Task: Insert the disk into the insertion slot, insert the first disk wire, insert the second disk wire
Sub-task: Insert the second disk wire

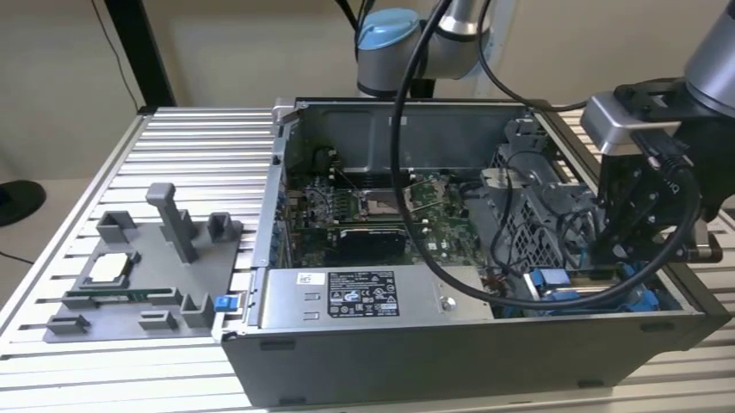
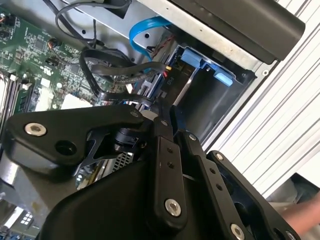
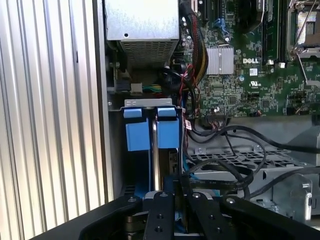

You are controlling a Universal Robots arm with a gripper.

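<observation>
The disk's bright blue frame (image 3: 137, 135) stands on edge in the insertion slot (image 3: 150, 103), a grey metal bay in the open computer case's front corner on the exterior view's right. In the second wrist view the slot (image 2: 205, 95) is a dark cavity with blue fittings (image 2: 222, 77) at its rim. My gripper (image 3: 179, 194) hangs right over the slot, at one end of the blue frame, and reaches down into that corner (image 1: 620, 262). Black wires (image 2: 115, 75) and a blue wire (image 2: 145, 27) loop close beside the gripper (image 2: 172, 119).
The grey power-supply box (image 1: 361, 297) lies along the case's front wall beside the slot. The green motherboard (image 1: 379, 211) fills the case floor. The case stands on a ribbed aluminium table (image 1: 195, 146), and a grey fixture (image 1: 150, 267) with small parts stands at the exterior view's left.
</observation>
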